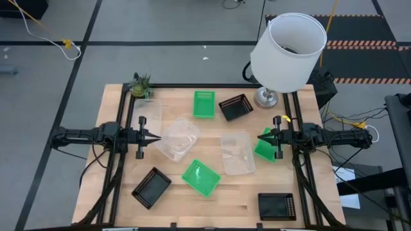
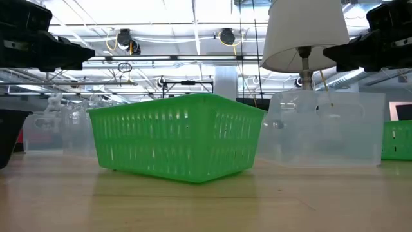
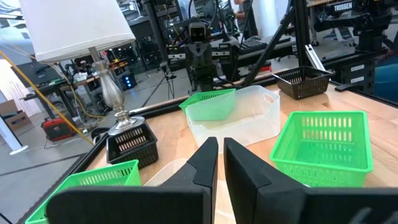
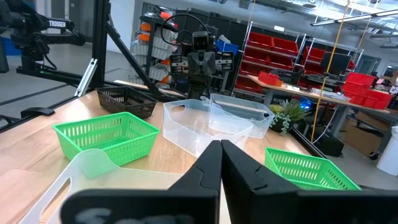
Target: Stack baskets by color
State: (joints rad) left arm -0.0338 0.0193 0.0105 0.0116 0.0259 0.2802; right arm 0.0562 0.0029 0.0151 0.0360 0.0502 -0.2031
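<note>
Baskets lie scattered bottom-down on the wooden table. Green ones: far middle, near middle, and one under my right gripper. Black ones: far, near left, near right. Clear ones sit far left, left of mid-table and right of it. My left gripper hovers level at the left, shut and holding nothing. My right gripper hovers level at the right, shut and holding nothing. They point at each other.
A lamp with a large white shade stands on its metal base at the far right corner. A small potted plant sits at the far left corner. Black frame rails run along both table sides.
</note>
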